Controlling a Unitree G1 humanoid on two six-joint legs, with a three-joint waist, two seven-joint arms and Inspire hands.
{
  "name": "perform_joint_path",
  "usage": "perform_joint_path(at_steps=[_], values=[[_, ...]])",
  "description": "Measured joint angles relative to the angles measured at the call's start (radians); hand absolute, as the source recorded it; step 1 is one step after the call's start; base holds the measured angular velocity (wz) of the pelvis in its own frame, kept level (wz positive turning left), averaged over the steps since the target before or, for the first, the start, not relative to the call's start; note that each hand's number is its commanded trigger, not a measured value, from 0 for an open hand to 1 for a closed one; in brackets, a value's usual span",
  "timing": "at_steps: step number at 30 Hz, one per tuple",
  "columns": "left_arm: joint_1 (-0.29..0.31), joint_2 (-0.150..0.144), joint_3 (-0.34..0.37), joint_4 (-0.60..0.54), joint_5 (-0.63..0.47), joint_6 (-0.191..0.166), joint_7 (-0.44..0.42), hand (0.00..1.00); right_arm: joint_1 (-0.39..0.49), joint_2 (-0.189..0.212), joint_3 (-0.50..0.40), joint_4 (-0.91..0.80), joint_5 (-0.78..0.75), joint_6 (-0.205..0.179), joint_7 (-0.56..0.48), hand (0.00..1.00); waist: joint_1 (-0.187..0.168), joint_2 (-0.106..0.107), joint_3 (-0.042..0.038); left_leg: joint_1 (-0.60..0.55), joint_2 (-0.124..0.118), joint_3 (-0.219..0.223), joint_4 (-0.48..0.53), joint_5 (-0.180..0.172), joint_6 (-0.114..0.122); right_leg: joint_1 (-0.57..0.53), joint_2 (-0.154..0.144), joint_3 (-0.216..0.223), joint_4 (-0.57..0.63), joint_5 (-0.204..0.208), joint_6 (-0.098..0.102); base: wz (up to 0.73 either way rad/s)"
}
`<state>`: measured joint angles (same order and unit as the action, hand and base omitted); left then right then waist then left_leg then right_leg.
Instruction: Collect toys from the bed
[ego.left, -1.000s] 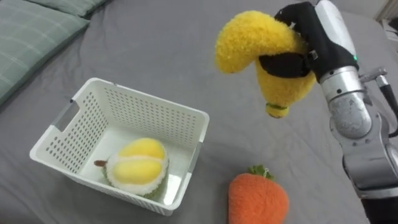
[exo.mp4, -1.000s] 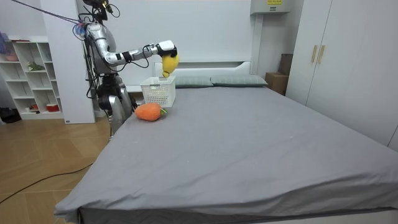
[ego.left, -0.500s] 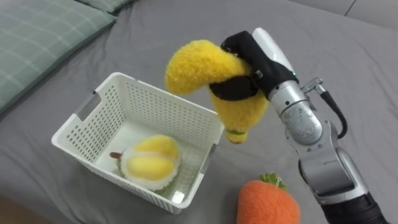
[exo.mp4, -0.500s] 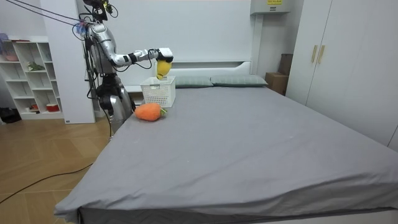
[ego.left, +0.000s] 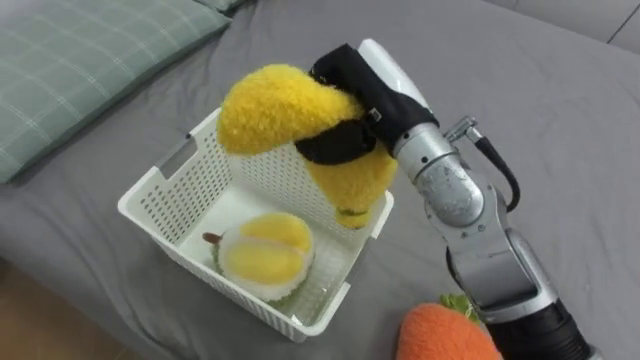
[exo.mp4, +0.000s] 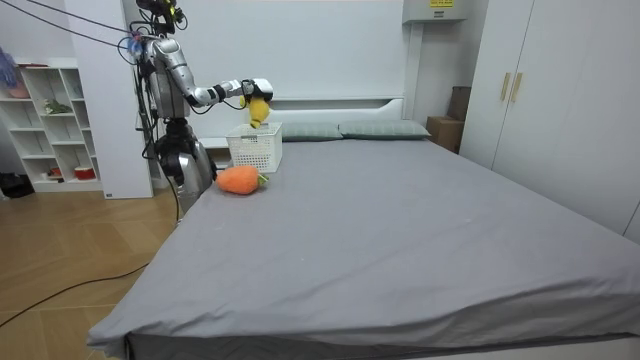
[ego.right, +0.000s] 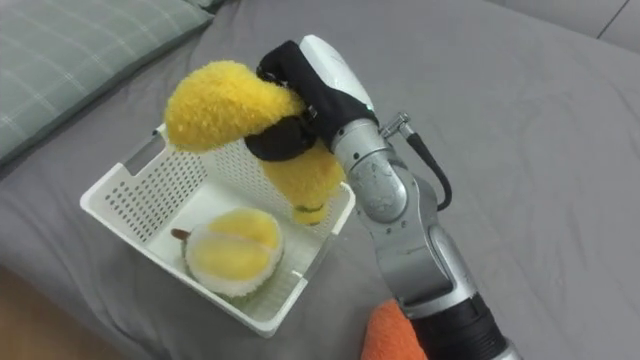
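The bed (ego.left: 560, 100) is covered by a smooth grey sheet, with a pale green checked pillow (ego.left: 80, 70) lying at its head end, and the robot stands on the wooden floor at the bed's side edge near that head corner, its right arm stretched out over the mattress. A white perforated plastic basket (ego.left: 175, 195) with slot handles sits on the sheet close to this side edge, just clear of the pillow. Above the basket's right part hangs the yellow plush banana (ego.left: 265, 105), a fuzzy, bent toy: one thick arm juts out to the left over the basket's far rim, the other hangs down and ends in a small greenish tip at about rim height, just inside the right wall. An orange plush carrot (ego.left: 445, 335) with a scrap of green leaf lies on the sheet to the right of the basket, nearer the bed's side edge, apart from it. Inside the basket, on its floor, rests a round plush durian (ego.left: 265, 258), cream and yellow with a green rim and a short brown stalk. The right hand (ego.left: 355, 85), black, has its fingers and thumb curled tight round the banana's bend. A second ago the same grip held the toy over bare sheet well to the right of the basket; half a second ago it was above the right rim; now it is over the basket's inside and lower, while the durian, the carrot and the basket lie as before.
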<state>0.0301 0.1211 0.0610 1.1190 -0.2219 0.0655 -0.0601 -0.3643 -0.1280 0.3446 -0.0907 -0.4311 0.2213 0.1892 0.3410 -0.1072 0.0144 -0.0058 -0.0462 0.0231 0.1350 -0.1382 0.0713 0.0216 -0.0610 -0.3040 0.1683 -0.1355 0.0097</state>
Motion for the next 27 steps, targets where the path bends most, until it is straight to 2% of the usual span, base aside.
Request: perform_joint_path(at_steps=[4,8,12,16,27], values=[[-0.005,0.0,0.006,-0.001,0.0,0.005,-0.001,0.0,0.0,0.004,0.031,0.0,0.003,0.015,0.011,0.0,0.022,-0.009,0.0025,0.0,-0.001,-0.002,0.0,0.0,0.0,0.0,-0.001,-0.002,0.0,0.0,0.0,0.0],[-0.007,0.001,0.016,-0.001,0.0,0.019,-0.001,0.0,0.0,0.005,0.037,0.0,0.035,0.022,0.015,0.0,0.024,-0.015,0.0032,-0.002,-0.002,-0.005,0.0,0.0,0.001,0.0,-0.003,-0.007,0.0,0.0,0.0,0.01],[-0.008,0.003,0.015,-0.001,0.0,0.019,-0.001,0.0,0.0,0.004,0.036,0.0,0.037,0.022,0.015,0.0,0.021,-0.014,0.0035,-0.002,-0.003,-0.004,0.0,0.0,0.001,0.0,-0.003,-0.006,0.0,0.0,0.001,0.0],[-0.009,0.003,0.016,0.001,0.001,0.019,-0.001,0.0,0.0,0.004,0.036,0.0,0.037,0.021,0.015,0.0,0.022,-0.009,0.0073,-0.002,-0.002,-0.004,0.0,0.0,0.001,-0.001,-0.003,-0.005,0.0,-0.001,0.001,0.0],[-0.013,0.003,0.017,-0.001,0.03,0.019,0.004,0.0,0.0,-0.001,0.035,0.0,0.036,0.02,0.009,0.0,0.02,-0.009,0.0065,-0.003,-0.002,-0.002,0.0,0.0,0.001,-0.003,-0.002,0.0,0.0,-0.001,0.001,0.0]])
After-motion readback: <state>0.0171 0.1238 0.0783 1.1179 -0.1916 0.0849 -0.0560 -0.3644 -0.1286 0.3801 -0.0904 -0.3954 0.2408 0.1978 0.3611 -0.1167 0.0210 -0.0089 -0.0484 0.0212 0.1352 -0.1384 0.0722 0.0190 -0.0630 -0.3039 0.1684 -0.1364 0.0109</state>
